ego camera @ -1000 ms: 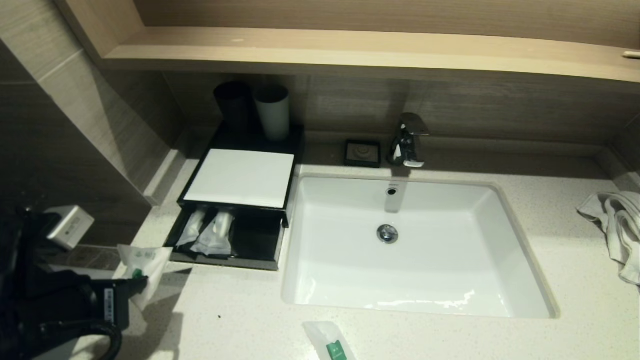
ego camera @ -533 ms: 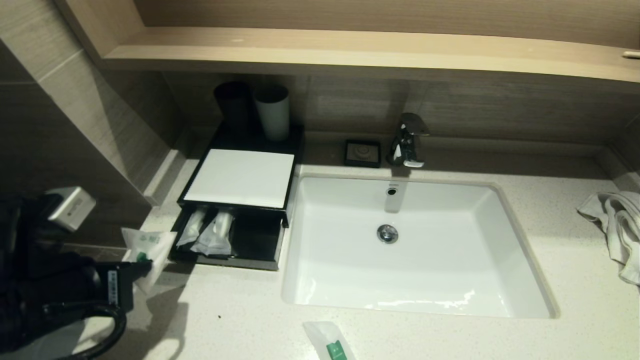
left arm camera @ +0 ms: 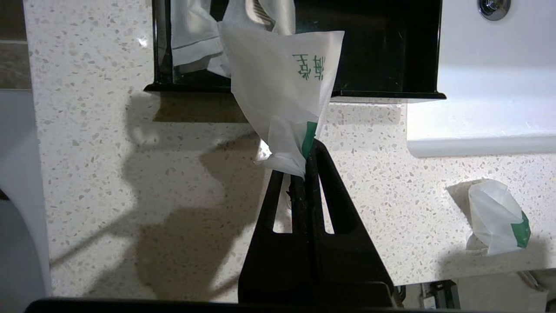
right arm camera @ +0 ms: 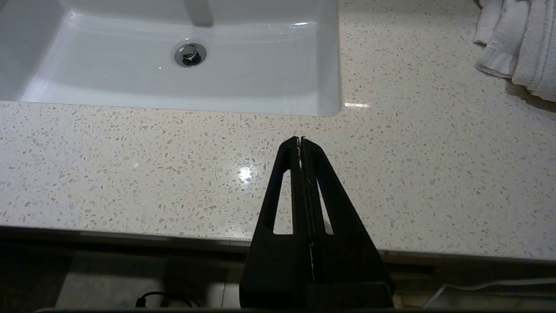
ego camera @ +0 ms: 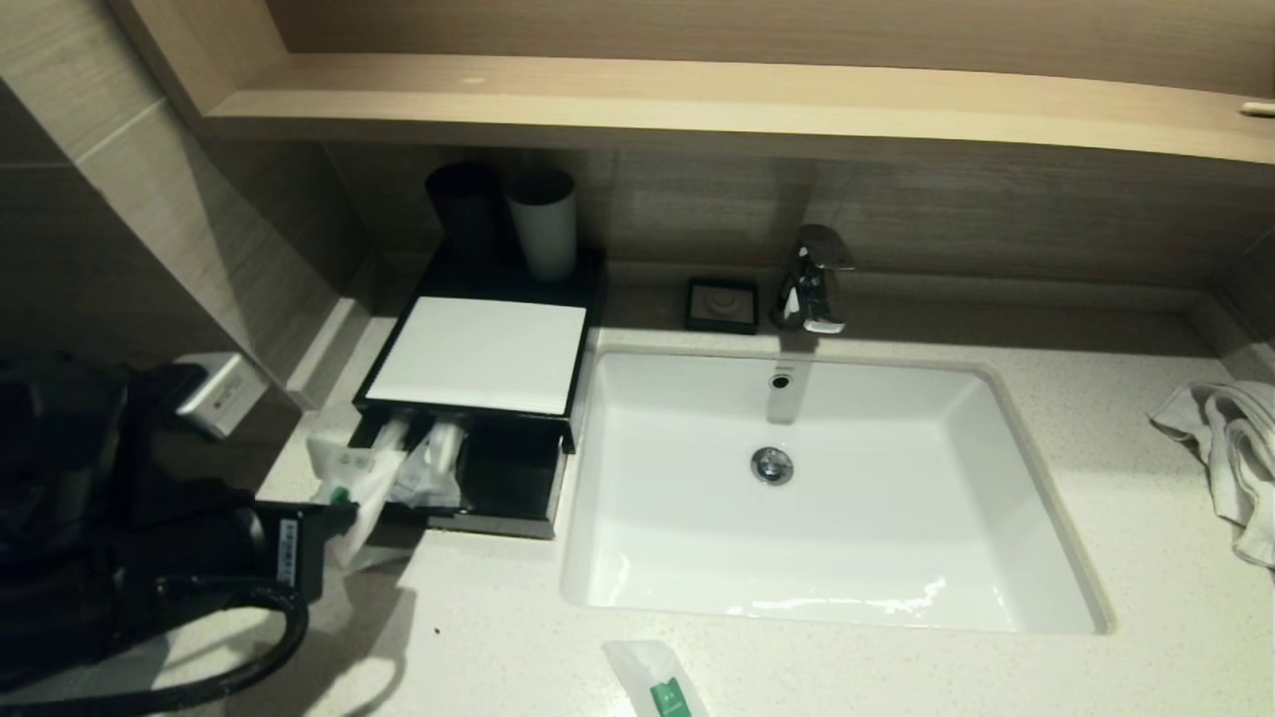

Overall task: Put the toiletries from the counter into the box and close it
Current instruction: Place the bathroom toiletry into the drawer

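My left gripper point(ego camera: 339, 510) point(left arm camera: 304, 158) is shut on a white toiletry packet with green print point(ego camera: 351, 480) point(left arm camera: 284, 82), held above the counter at the front left corner of the black box point(ego camera: 476, 398). The box's drawer point(ego camera: 498, 478) point(left arm camera: 382, 48) is pulled open and holds two white packets point(ego camera: 423, 463) point(left arm camera: 195, 34). Another white and green packet point(ego camera: 659, 682) point(left arm camera: 497, 221) lies on the counter at the near edge, in front of the sink. My right gripper point(right arm camera: 300, 140) is shut and empty, over the counter's near edge just to the left of the sink's right front corner.
A white sink point(ego camera: 827, 488) with a chrome tap point(ego camera: 812, 279) fills the middle of the counter. Two cups point(ego camera: 543, 224) stand on the back part of the box's top, a small black dish point(ego camera: 722, 304) sits by the tap, and a white towel point(ego camera: 1230, 448) lies at the far right.
My left gripper has carried the packet to the right and away from me, from beside the counter's left edge up to the open drawer's front left corner.
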Controlling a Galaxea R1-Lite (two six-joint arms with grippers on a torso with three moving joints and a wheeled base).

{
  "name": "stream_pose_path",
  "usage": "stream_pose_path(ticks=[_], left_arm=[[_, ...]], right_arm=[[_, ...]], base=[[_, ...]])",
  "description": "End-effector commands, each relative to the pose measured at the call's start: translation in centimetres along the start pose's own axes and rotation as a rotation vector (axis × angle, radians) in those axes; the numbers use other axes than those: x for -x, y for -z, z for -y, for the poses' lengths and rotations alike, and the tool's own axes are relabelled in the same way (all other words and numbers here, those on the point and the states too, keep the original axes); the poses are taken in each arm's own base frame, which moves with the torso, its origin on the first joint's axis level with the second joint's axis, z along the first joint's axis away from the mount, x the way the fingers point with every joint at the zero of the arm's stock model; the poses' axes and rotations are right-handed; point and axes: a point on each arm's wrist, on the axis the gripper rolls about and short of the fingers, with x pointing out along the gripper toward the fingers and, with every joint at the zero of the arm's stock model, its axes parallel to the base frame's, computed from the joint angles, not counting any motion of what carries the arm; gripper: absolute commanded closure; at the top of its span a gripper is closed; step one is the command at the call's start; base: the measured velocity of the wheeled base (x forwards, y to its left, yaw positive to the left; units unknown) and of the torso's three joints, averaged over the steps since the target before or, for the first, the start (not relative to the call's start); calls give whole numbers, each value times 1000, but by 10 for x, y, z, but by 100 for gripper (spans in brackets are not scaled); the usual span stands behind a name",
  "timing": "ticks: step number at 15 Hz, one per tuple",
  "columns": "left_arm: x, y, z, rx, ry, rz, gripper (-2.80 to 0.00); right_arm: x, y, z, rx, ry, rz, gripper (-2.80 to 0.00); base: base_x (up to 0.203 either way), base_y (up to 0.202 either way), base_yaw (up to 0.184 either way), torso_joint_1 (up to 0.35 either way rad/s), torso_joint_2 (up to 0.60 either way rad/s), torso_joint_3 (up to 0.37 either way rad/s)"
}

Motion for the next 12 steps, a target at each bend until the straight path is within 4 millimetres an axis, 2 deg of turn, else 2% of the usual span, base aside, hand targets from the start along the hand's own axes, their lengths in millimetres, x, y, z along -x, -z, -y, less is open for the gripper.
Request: stream_pose_path(ticks=[1,6,12], left_arm=[[-13,-6,5,-7,0,-26,0],[-43,-16,12,-15,-34,-67,0],[-57,-32,20,-17,-29,-60,0]], right_arm=[[0,0,0,0,-1,0,0],[0,0,0,0,-1,0,0],[0,0,0,0,0,0,0]], base=[[0,0,0,0,0,0],[0,0,0,0,0,0],[0,0,0,0,0,0]])
